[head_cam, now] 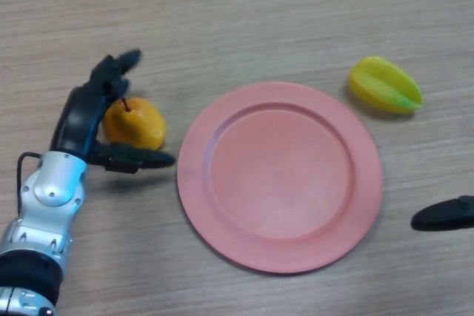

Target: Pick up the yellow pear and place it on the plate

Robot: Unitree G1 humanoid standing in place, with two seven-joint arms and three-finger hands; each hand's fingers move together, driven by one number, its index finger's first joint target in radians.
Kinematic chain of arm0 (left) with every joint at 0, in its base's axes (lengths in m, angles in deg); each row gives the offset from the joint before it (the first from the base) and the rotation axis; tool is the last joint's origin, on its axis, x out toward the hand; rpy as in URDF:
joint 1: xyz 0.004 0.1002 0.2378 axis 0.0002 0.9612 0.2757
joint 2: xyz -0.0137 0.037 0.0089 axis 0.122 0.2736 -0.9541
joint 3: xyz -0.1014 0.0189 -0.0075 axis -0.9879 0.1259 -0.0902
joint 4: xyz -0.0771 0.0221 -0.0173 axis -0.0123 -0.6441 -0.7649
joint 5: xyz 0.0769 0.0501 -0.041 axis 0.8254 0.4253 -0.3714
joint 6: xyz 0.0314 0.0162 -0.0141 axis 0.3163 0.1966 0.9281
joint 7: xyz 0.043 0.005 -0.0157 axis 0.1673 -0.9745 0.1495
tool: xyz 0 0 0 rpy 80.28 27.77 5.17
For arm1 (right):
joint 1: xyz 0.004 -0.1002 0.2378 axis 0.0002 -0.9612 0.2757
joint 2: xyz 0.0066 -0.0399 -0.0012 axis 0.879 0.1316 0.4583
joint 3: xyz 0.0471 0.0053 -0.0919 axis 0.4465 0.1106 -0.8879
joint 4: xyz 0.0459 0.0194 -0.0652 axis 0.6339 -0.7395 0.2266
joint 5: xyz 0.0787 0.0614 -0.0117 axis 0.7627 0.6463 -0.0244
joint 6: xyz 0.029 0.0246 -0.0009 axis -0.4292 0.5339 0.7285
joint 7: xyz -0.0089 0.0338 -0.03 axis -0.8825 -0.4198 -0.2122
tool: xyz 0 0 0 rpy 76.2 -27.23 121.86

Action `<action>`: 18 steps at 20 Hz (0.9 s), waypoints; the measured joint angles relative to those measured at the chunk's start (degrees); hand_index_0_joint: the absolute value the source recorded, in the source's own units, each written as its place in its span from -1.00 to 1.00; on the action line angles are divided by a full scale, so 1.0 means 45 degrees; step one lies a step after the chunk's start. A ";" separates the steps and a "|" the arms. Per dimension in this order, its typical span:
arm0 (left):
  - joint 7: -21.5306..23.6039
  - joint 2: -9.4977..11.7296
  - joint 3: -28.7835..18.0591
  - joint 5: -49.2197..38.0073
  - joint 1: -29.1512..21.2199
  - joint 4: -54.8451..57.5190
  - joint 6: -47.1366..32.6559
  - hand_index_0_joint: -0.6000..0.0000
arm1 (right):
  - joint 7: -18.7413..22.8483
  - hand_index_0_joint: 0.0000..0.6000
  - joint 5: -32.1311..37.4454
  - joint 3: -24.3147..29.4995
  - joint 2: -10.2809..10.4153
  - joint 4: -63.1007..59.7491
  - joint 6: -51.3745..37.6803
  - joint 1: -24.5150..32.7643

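The yellow-orange pear (pixel 135 123) lies on the wooden table, just left of the pink plate (pixel 280 175). My left hand (pixel 83 120) is wrapped loosely round the pear from the left. Its fingers (pixel 115 72) reach over the far side and its thumb (pixel 141 159) lies stretched along the near side. The fingers stand a little off the fruit, so the hand is open around it. The plate holds nothing. At the right edge, near the plate's lower right rim, only a black tip of my right hand (pixel 446 214) shows.
A yellow-green starfruit (pixel 385 85) lies on the table beyond the plate's upper right rim. Bare wooden tabletop (pixel 244 12) stretches across the far side.
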 measured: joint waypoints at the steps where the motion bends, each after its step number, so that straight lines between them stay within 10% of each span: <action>1: 0.0401 -0.0089 0.0012 0.0542 -0.0070 -0.0098 -0.0057 -1.00 | 0.0215 -0.83 0.0263 0.0110 -0.0007 0.0105 0.0000 -0.0049; 5: 0.0454 -0.0177 0.0041 0.0672 -0.0003 0.0130 -0.0143 -1.00 | 0.0570 0.50 0.0726 0.0242 -0.0479 0.0199 -0.0001 -0.0242; 6: 0.0454 -0.0177 0.0042 0.0672 0.0094 0.0401 -0.0141 -1.00 | 0.0738 0.17 0.0728 0.0245 -0.0538 0.0199 -0.0001 -0.0259; 9: 0.0468 -0.0134 0.0039 0.1152 0.0488 0.1896 0.0113 -1.00 | 0.1622 0.82 0.1700 0.0203 -0.1033 0.0200 -0.0001 -0.0290; 11: 0.0514 -0.0052 0.0027 0.1166 0.0541 0.2536 0.0119 -1.00 | 0.1773 0.32 0.1952 0.0169 -0.1233 0.0214 -0.0002 -0.0304; 14: 0.0318 0.0059 0.0014 0.0488 0.1352 0.5520 0.0820 -1.00 | 0.2317 1.00 0.2160 0.0017 -0.1569 0.0228 -0.0006 -0.0573; 18: 0.0004 -0.0227 0.0022 -0.0116 0.1864 0.8049 0.1655 -1.00 | 0.2718 -0.50 0.2546 -0.0129 -0.1919 0.0235 -0.0032 -0.0726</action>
